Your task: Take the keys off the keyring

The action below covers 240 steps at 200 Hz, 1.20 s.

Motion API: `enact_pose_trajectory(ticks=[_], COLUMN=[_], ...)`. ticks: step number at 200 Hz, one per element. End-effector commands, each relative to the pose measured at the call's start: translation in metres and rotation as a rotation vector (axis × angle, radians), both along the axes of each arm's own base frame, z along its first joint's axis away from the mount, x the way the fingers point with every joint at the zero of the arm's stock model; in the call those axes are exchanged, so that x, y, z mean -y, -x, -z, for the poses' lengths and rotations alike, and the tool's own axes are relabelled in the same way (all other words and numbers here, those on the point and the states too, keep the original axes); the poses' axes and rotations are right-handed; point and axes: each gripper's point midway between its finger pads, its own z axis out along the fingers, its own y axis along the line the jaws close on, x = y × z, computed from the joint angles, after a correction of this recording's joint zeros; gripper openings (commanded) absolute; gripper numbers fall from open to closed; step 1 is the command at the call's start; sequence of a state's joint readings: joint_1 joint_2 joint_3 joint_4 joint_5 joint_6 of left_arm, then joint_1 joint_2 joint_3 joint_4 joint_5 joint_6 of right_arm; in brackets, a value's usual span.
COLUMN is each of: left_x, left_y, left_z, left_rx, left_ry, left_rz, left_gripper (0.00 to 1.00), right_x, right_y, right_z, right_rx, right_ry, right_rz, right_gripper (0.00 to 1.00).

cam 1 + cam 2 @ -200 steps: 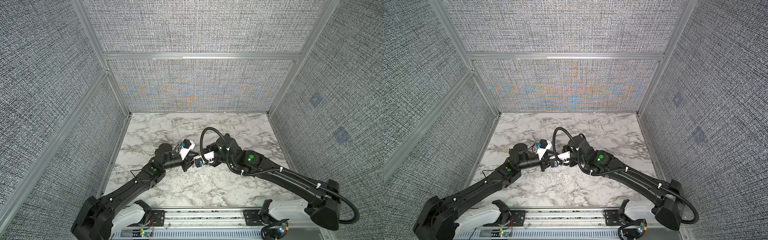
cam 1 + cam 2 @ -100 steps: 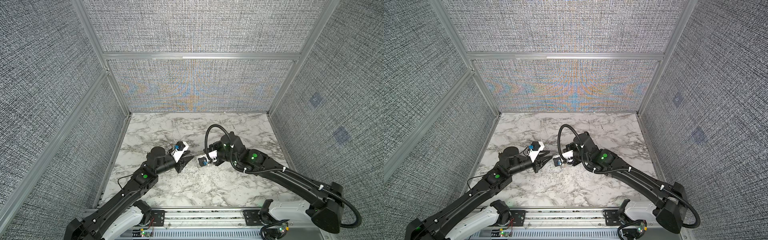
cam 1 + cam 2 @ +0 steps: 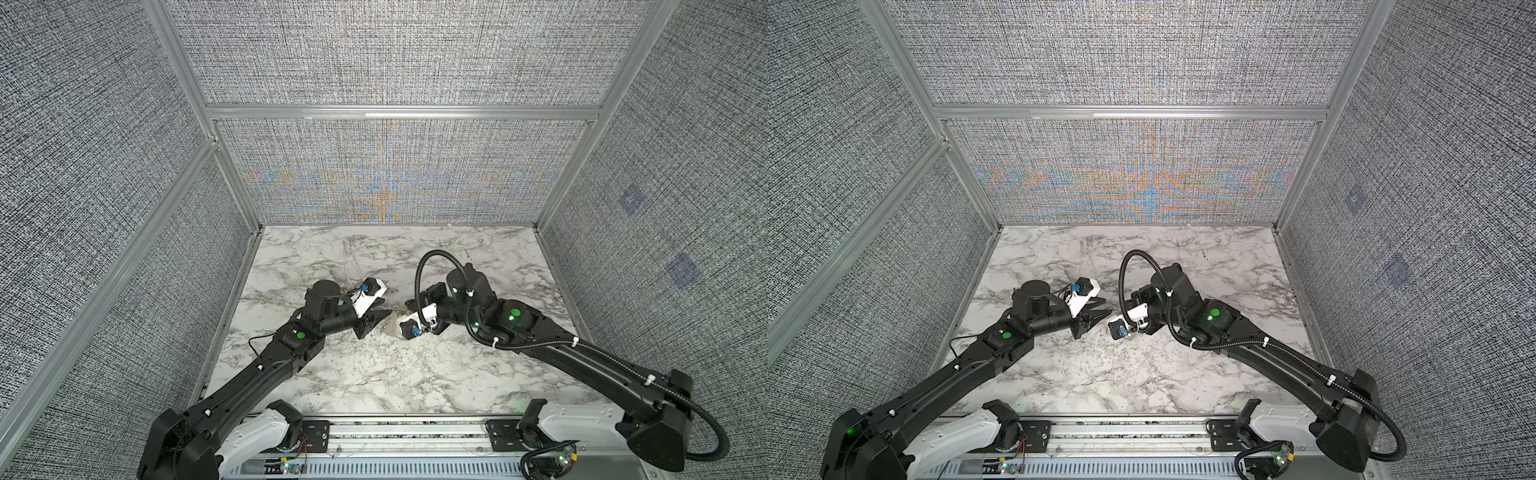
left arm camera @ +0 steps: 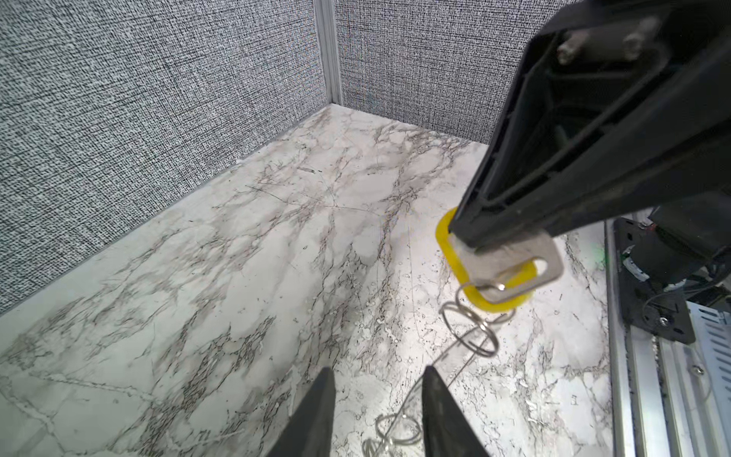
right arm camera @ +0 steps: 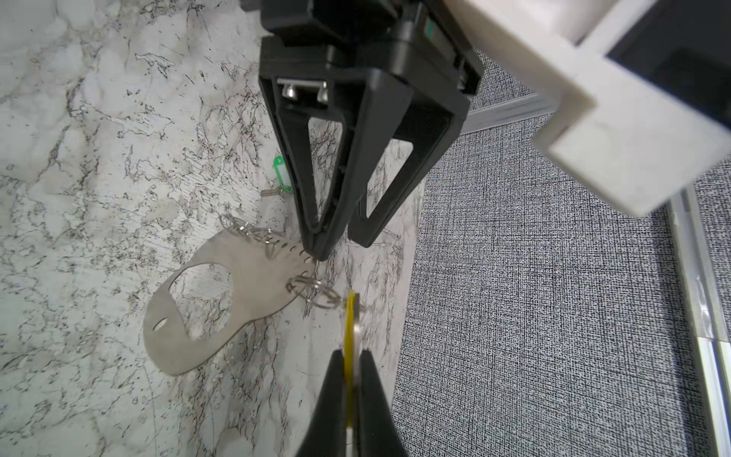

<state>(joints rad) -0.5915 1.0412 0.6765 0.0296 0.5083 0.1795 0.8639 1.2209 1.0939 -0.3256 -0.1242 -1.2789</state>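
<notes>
My right gripper point(image 5: 350, 354) is shut on the yellow-tagged key point(image 5: 350, 316), pinching it edge-on just above the marble; the same key point(image 4: 510, 261) shows in the left wrist view. Thin wire rings point(image 5: 316, 294) link that key to the edge of the keyring point(image 5: 221, 300), a flat grey plate with a big opening. Several more wire rings point(image 5: 253, 233) sit along that edge. The green-tagged key point(image 5: 283, 174) lies apart on the marble, behind a left finger. My left gripper point(image 5: 342, 245) is open and empty, its tips hovering at the keyring's ring edge; it also shows in both top views point(image 3: 380, 322) point(image 3: 1102, 316).
The marble floor point(image 3: 374, 374) is boxed in by grey fabric walls point(image 3: 395, 166) on three sides. An aluminium rail with the arm bases point(image 3: 407, 436) runs along the front. Both arms meet near the middle of the floor.
The two grippers, pressed together a second ago, have drawn apart. The left arm pulled back to the left and its jaws opened wider. The right gripper has stayed shut on the yellow key.
</notes>
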Motion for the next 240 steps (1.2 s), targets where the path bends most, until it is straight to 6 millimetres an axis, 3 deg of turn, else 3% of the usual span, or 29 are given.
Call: enact_pose_trajectory(ticks=[1, 240], left_x=[0.003, 0.019], left_y=[-0.002, 0.025], left_z=[-0.012, -0.020], left_rx=[0.053, 0.049], left_ry=[0.027, 0.123], left_rz=[0.020, 0.209], left_gripper=[0.39, 0.38], right_x=[-0.005, -0.012], right_y=[0.002, 0.007], right_z=[-0.007, -0.012], right_rx=[0.022, 0.068], right_ry=[-0.028, -0.048], right_rz=[-0.030, -0.083], right_gripper=[0.00, 0.00])
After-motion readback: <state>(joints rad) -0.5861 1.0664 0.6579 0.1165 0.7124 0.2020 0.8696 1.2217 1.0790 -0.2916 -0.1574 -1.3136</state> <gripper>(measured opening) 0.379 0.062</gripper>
